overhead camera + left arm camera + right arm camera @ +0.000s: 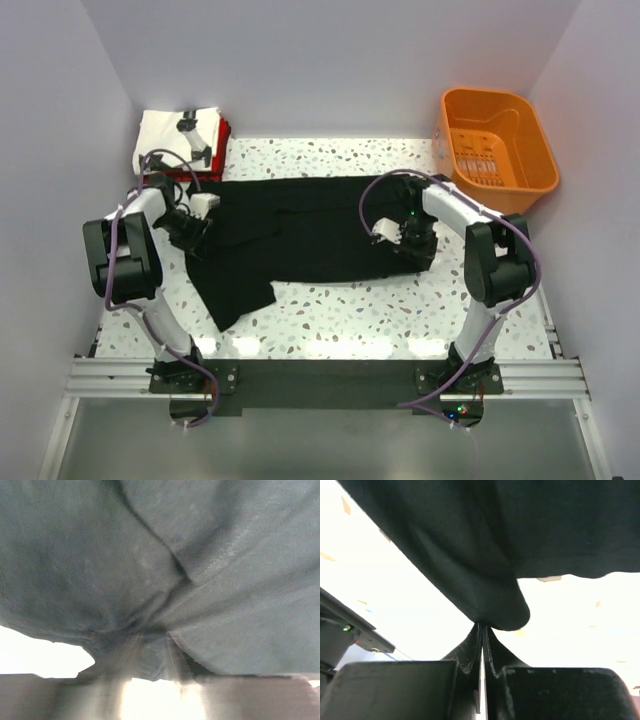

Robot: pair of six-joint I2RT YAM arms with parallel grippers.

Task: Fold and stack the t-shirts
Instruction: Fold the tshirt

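Folding is partly done: white shirt point(165, 132) sits stacked on red shirt point(224, 138), far left. Black shirt point(300, 225) lies unfolded across the worktop point(330, 310), one end pinched by right end effector point(405, 240).

**Both arms bent low, R gripper pinching cloth, L gripper opening**

L arm point(122, 262): rises from its base at the near edge, big joint out to the left, forearm running away from the base, wrist bent back inward and down. L gripper point(188, 236) sits low at table level. Its wrist view is blurred, but fingers point(127, 652) are parting w/ black t-shirt point(300, 225) cloth puckered btwn the tips.

R arm point(495, 262): roughly mirrored, big joint out right, forearm angling in, wrist tipped down. R gripper point(412, 250) is low too. Fingers point(467, 652) are pressed flat together, a thin fold of the same cloth pinched btwn them.

The two grippers are well apart.
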